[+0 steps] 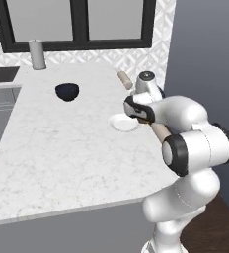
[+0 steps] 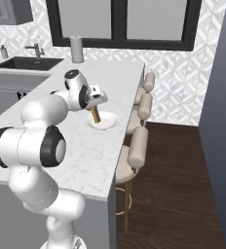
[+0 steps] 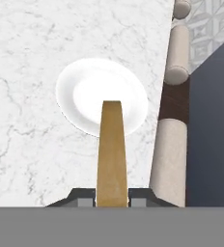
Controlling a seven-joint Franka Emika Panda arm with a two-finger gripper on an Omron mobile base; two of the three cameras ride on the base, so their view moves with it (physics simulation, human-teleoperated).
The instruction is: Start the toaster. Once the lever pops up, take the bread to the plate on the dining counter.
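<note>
A glossy white arm (image 1: 185, 148) of rounded, bulbous segments, with black bands at its joints and a grey-capped wrist.

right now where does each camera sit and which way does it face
Left base view: behind the arm on its left, looking forward and down over the dining counter; the white arm rises lower right, its gripper by the plate.
Right base view: behind on the right, facing the same counter and the stools; the arm rises lower left.
Hand view: on the hand, looking down along the bread clamped between the fingertips, over the plate.
Both base views share the plate, counter and window.
</note>
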